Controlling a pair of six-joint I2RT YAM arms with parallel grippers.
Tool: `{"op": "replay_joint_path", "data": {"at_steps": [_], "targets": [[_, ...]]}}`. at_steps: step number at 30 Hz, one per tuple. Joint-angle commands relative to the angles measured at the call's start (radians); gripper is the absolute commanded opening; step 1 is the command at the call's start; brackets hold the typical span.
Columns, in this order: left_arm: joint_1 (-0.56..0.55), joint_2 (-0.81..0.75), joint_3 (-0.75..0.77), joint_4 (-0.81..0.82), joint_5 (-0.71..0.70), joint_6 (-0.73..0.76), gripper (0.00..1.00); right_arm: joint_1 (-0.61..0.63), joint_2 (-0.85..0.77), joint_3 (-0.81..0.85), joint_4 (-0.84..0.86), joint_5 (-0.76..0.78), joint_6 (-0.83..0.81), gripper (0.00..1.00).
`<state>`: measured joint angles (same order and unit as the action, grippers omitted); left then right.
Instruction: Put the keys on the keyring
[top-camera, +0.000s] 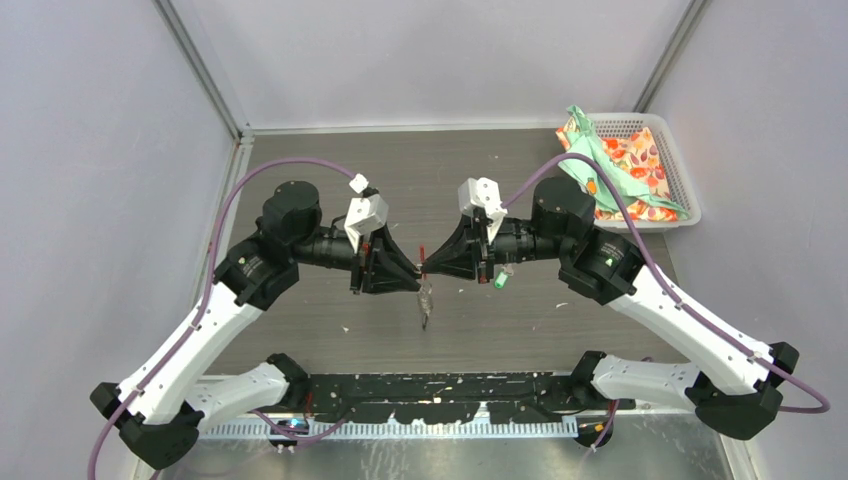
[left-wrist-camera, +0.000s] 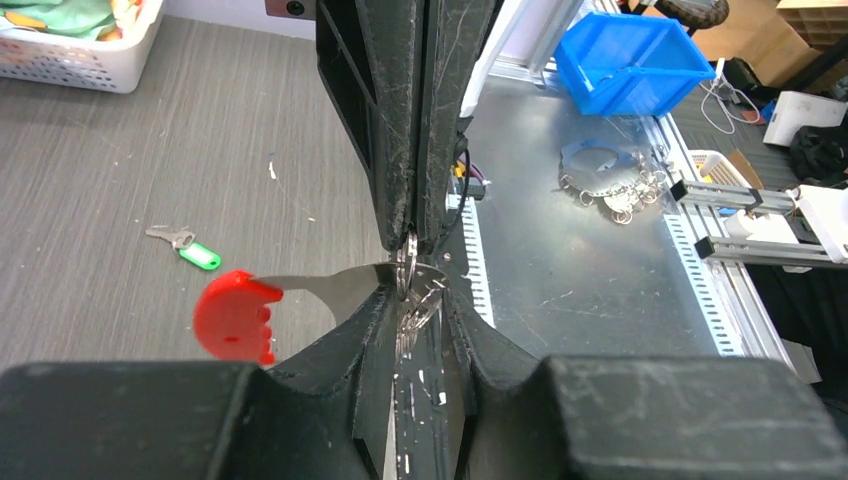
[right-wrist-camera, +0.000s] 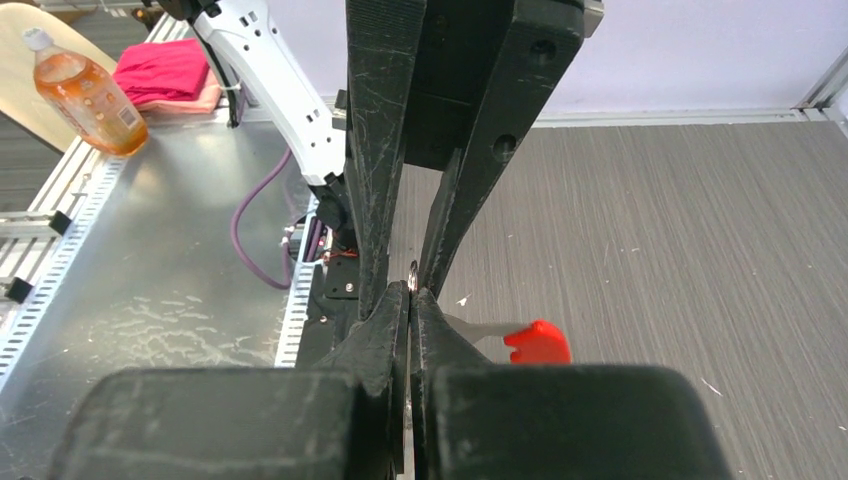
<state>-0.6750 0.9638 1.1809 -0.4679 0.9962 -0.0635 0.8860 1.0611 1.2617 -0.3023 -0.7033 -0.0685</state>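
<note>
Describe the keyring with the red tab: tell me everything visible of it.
The keyring is a small silver metal ring joined to a flat grey metal strip that ends in a glossy red plastic tab. It is held in mid-air, with the tab sticking out sideways, roughly level. The right pincer is shut on the ring. The left pincer flanks it from the opposite side, and its grip is unclear. Small metal pieces dangle beneath it.

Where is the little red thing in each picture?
Top external: the red tab is a tiny speck at centre, between the two arms.
Left wrist: red tab left of centre, low.
Right wrist: red tab right of centre, low.
Shared landmark: the left tool and right tool meeting tip to tip.
</note>
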Motion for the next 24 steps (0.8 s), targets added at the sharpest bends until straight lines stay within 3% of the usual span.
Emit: {"op": "replay_joint_path", "data": {"at_steps": [1,9,12,15,20,24], "targets": [[-0.005,-0.019,0.036,0.019,-0.020,0.013,0.25,-0.002,0.005,0.031,0.012,-0.045,0.003,0.01],[-0.003,-0.017,0.040,0.011,-0.027,0.021,0.24,-0.002,0.010,0.044,-0.032,-0.067,-0.008,0.01],[-0.003,-0.013,0.044,0.009,-0.019,0.026,0.16,-0.002,0.011,0.043,-0.033,-0.066,-0.008,0.01],[-0.003,-0.014,0.041,-0.015,0.002,0.059,0.01,-0.002,0.007,0.042,-0.026,-0.065,-0.008,0.01],[-0.005,-0.032,0.022,-0.063,0.009,0.178,0.00,-0.003,-0.002,0.037,-0.017,-0.067,-0.001,0.01],[-0.005,-0.048,0.040,-0.118,0.017,0.365,0.00,-0.002,-0.017,0.031,-0.032,-0.070,0.018,0.18]]}}
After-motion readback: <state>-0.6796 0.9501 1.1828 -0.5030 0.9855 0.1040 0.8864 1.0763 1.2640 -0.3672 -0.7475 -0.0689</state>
